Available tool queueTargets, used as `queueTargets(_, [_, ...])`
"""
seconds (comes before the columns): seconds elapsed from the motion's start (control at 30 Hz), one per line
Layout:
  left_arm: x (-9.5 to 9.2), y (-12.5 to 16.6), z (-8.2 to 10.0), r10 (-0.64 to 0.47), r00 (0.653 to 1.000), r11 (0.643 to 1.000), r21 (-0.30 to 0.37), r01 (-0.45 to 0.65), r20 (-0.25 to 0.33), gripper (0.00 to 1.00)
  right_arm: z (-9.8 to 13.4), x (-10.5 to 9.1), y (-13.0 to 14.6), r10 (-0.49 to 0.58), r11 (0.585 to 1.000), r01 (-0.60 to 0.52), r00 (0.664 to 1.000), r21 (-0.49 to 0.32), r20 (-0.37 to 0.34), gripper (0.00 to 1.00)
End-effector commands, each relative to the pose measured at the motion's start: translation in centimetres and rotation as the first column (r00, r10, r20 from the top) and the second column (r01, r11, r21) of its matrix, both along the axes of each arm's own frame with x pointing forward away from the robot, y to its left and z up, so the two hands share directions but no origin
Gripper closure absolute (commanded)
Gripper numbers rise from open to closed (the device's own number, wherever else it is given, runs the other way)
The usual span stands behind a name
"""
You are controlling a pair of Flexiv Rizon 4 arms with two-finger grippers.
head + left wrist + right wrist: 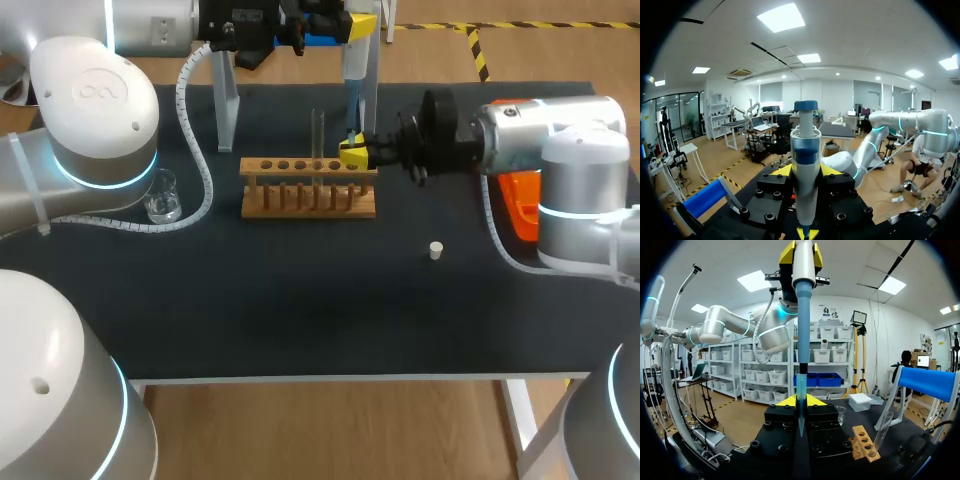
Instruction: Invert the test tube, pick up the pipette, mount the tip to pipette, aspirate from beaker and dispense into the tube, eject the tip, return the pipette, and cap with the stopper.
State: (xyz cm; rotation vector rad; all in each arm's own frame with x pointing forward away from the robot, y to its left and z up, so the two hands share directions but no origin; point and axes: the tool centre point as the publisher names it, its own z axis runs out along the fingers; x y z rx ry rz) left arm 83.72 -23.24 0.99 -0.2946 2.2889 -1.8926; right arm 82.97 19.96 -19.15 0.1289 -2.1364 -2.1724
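Here, test tube (318, 133) upright in rack (300, 211).

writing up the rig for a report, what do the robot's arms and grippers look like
The left arm and right arm are rounded white and silver-grey shells with glowing light-blue rings at the joints. A looped, infinity-like mark sits on the left one, and a white spiral-wrapped cable runs beside it. The left gripper and right gripper have black bolted block bodies and bright yellow fingertips.

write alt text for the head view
Over a black table, the left gripper holds a blue pipette above the right gripper, beside a wooden rack with one upright test tube; a beaker and white stopper stand to either side.
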Motion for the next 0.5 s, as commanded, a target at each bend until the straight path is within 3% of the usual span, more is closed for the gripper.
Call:
queueTargets(0.03, [0.1,0.2,-0.1,-0.006,1.0,1.0,-0.001,0.006,0.0,1.0,0.4,0.1,0.1,0.003,1.0,-0.003,1.0,0.002,0.003,1.0])
queueTargets(0.5, [0.1,0.2,-0.1,-0.006,1.0,1.0,-0.001,0.006,0.0,1.0,-0.6,0.3,0.1,-0.002,1.0,0.002,1.0,-0.012,-0.003,1.0])
